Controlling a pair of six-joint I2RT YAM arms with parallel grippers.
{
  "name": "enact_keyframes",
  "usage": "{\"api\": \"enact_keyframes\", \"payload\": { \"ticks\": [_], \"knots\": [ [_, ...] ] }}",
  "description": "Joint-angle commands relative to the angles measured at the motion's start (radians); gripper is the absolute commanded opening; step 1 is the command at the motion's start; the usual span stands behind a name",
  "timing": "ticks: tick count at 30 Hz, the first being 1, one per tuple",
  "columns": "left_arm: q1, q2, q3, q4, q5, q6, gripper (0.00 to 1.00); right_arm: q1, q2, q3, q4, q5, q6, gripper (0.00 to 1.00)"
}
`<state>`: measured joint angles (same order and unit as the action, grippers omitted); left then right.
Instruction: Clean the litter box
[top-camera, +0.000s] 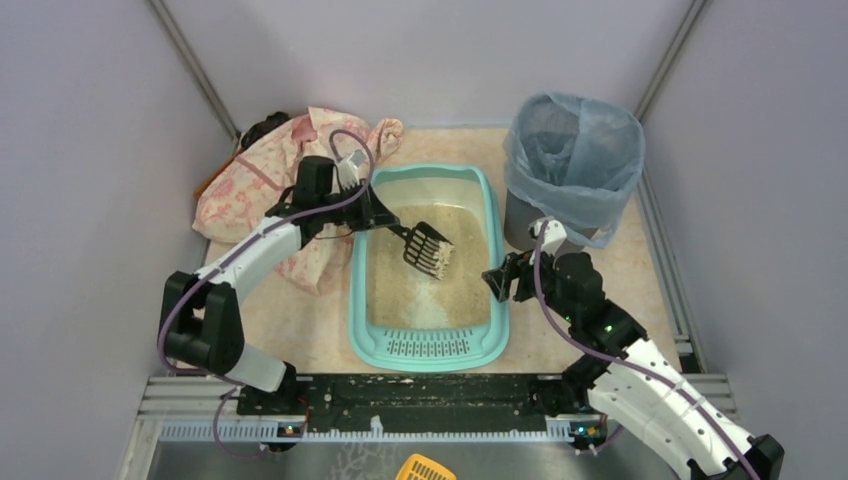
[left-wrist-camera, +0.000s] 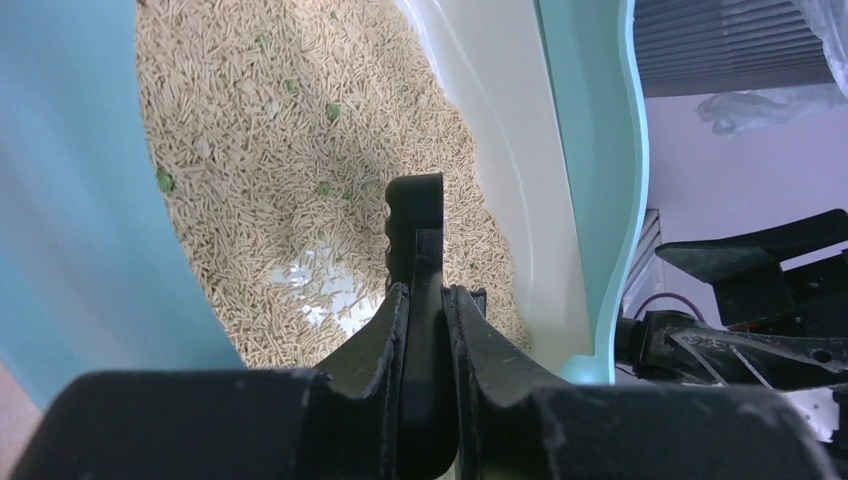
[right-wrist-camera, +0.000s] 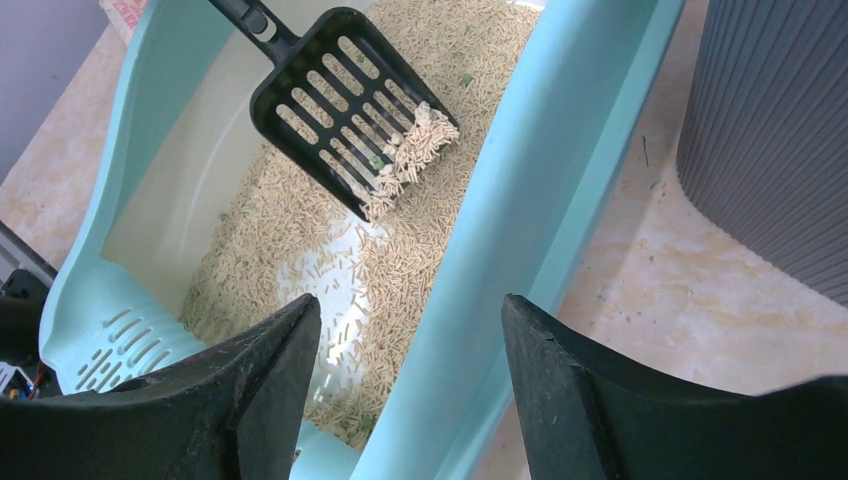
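Note:
The turquoise litter box (top-camera: 497, 250) lies in the middle of the floor, holding beige litter with a few green bits (left-wrist-camera: 332, 110) and a bare patch (left-wrist-camera: 320, 285). Its slotted grille (top-camera: 430, 345) is at the near end. My left gripper (top-camera: 385, 228) (left-wrist-camera: 425, 292) is shut on the handle of a black slotted scoop (top-camera: 430, 250). The scoop (right-wrist-camera: 345, 110) hangs tilted above the litter with some litter on its lower edge. My right gripper (top-camera: 495, 280) (right-wrist-camera: 410, 310) is open at the box's right rim (right-wrist-camera: 530, 200), one finger over the litter and one over the floor.
A grey ribbed bin lined with a blue bag (top-camera: 572, 160) stands just right of the box's far end. A pink floral cloth (top-camera: 270, 185) is heaped to the box's left. Slanted walls close in on both sides. A yellow object (top-camera: 425, 468) lies below the base rail.

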<state>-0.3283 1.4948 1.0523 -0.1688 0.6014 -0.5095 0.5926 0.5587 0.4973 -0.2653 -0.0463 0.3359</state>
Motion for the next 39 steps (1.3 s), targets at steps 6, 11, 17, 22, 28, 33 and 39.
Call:
{"api": "enact_keyframes", "payload": {
  "ticks": [6,11,17,22,28,33,39],
  "knots": [
    [0.045,-0.070,-0.028,0.118,0.032,-0.119,0.00,-0.002,-0.014,0.007,0.035,0.007,-0.001,0.67],
    [0.055,-0.090,-0.037,0.110,-0.027,-0.138,0.00,-0.002,-0.015,0.006,0.037,0.009,0.000,0.67],
    [0.056,-0.140,0.004,-0.004,-0.200,-0.116,0.00,-0.002,-0.020,0.000,0.033,0.011,0.000,0.67],
    [0.056,-0.172,0.020,-0.074,-0.361,-0.108,0.00,-0.002,-0.018,0.000,0.037,0.007,0.000,0.67],
    [0.040,-0.160,0.035,-0.109,-0.455,-0.089,0.00,-0.002,-0.022,-0.002,0.035,0.007,0.000,0.67],
    [-0.011,-0.146,0.090,-0.158,-0.583,-0.038,0.00,-0.002,-0.024,-0.001,0.035,0.008,0.000,0.67],
    [-0.056,-0.072,0.198,-0.257,-0.687,0.023,0.00,-0.002,-0.022,-0.004,0.038,0.008,0.000,0.67]
  ]
}}
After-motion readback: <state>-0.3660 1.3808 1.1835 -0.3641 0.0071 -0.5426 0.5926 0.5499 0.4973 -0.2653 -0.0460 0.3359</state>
